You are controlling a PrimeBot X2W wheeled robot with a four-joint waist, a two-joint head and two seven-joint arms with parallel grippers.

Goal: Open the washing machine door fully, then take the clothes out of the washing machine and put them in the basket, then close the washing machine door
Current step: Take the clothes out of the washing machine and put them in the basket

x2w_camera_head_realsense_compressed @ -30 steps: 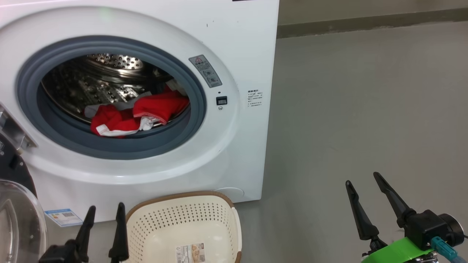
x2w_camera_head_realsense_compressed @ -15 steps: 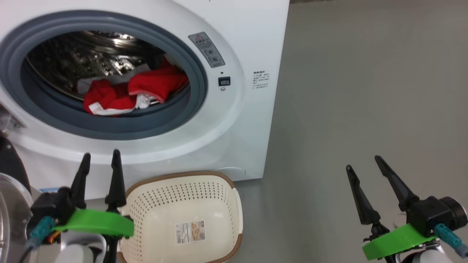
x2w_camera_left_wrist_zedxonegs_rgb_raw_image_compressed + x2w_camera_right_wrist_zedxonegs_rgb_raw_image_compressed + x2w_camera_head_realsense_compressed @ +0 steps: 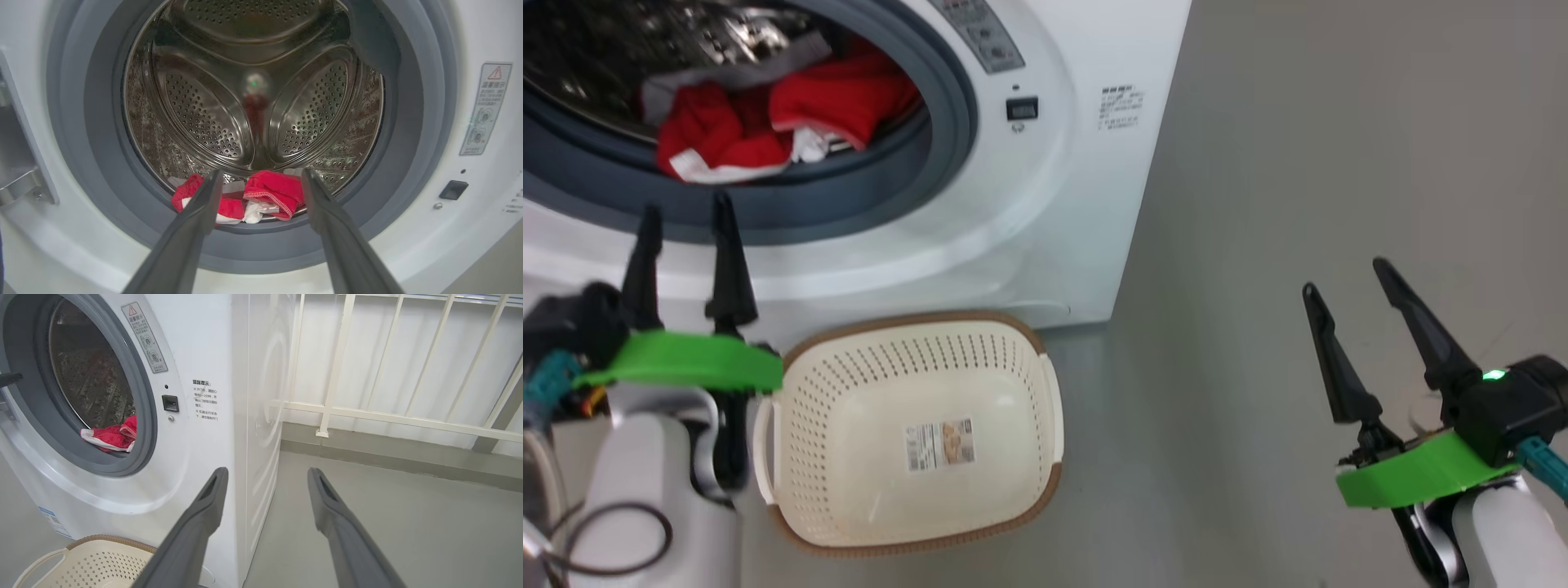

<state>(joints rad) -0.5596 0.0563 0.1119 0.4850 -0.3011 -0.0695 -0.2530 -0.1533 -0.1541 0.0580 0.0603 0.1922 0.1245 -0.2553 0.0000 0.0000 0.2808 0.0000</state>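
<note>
grey concrete floor (image 3: pixel 1298 147) ran under it all. the left gripper (image 3: pixel 685 208), fingers parted and empty, hung before the drum mouth, aimed, i judged, at the clothes (image 3: pixel 768 122) heaped at the front lip inside the washing machine (image 3: pixel 1054 212). the basket (image 3: pixel 915 318) sat empty at its foot, ready. the right gripper (image 3: pixel 1343 276), also spread, idled well apart. only the gasket (image 3: pixel 952 114) lay between.

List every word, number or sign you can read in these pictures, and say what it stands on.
Grey sticker on the washer: red warning triangle; Chinese print too small to read.
Notice on the washer front: Chinese lines, too small.
Paper label in the basket: blurred.
Blue label low on washer: unreadable.
Nothing quotable.
</note>
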